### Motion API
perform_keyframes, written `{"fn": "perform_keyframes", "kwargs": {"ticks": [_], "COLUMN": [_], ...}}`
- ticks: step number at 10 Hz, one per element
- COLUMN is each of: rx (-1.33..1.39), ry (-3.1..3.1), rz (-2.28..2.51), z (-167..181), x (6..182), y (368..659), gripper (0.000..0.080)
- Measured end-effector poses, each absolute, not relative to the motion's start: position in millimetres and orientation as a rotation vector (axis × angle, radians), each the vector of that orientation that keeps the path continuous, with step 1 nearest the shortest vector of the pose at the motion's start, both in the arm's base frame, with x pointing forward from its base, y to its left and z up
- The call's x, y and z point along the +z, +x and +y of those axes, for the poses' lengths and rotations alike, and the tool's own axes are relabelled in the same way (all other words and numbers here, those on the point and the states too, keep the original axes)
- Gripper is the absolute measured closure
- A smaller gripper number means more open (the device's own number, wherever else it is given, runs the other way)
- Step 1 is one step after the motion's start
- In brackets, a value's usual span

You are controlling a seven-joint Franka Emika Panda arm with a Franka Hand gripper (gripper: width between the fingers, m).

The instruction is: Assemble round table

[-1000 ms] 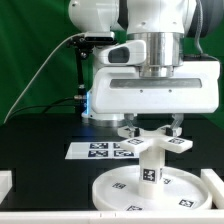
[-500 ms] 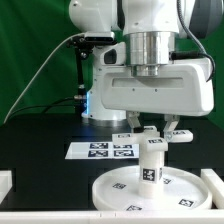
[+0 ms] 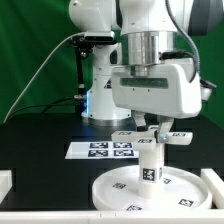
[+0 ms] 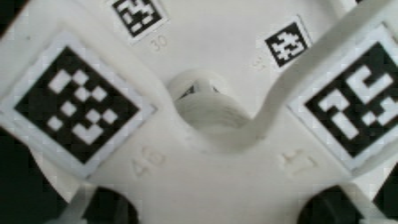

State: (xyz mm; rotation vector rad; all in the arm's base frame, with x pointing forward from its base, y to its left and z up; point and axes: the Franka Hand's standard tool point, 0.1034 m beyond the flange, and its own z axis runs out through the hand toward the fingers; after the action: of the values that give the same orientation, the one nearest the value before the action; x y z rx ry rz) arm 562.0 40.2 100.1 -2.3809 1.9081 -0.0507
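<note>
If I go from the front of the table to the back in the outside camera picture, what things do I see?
Round disc → leg standing on it, cross-shaped foot piece on top → marker board → robot base.

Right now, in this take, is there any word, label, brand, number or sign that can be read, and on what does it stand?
No words or brands can be read in either view.
Cross-shaped foot piece: square black-and-white tags with small printed numbers beside them, patterns and no letters.
Leg: one such tag, no text.
Round disc: tags on its face, too small to make out.
Marker board: printed tags, no lettering visible.
Arm housing: plain white, no logo visible.
</note>
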Motion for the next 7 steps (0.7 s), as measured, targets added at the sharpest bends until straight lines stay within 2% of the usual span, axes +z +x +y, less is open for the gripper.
{"fn": "perform_keyframes", "kwargs": {"ticks": [3, 5, 6, 7], "rx": [-0.001, 0.006, 0.009, 0.009], "ry": [-1.863, -1.809, -1.816, -1.822], "rz": [2.386, 2.423, 2.418, 2.413], "z": [40.3, 40.0, 40.7, 40.9], "x": [99.9, 99.9, 99.1, 98.9], "y": [562.7, 562.6, 562.2, 562.1], "gripper": [0.0359, 0.0359, 0.0278, 0.0278]}}
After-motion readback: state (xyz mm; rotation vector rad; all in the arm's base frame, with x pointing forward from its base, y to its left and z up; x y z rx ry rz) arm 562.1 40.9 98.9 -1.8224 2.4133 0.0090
